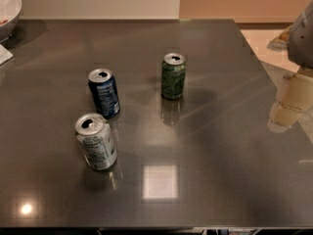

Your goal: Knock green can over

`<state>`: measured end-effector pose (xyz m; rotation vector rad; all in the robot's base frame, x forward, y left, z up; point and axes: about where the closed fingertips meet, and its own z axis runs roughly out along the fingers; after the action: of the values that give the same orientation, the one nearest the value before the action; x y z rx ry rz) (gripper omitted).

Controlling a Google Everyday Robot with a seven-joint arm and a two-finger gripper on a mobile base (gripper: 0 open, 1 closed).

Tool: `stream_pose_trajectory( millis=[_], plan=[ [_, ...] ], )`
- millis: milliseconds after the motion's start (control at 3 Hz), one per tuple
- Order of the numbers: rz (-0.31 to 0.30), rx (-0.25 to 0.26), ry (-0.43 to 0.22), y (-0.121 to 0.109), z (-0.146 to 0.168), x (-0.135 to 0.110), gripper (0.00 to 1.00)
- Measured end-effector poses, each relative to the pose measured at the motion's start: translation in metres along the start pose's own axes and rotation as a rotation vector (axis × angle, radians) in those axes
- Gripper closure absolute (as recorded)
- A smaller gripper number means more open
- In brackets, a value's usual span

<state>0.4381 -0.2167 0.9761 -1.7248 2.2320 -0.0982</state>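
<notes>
The green can [173,76] stands upright near the middle of the dark grey table [220,146], its silver top with the opening facing up. My gripper [289,104] shows as a pale beige shape at the right edge of the view, below a grey arm part [302,35]. It is well to the right of the green can and apart from it, over the table's right edge.
A dark blue can [104,93] stands upright left of the green can. A silver-white can [96,142] stands upright in front of the blue one. A white bowl [7,9] sits at the far left corner. The table's right edge runs diagonally past the gripper.
</notes>
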Motion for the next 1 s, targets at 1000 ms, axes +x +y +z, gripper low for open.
stream_pose_trajectory(
  millis=[1000],
  plan=[
    [0.014, -0.020, -0.114, -0.032, 0.023, -0.023, 0.00]
  ],
)
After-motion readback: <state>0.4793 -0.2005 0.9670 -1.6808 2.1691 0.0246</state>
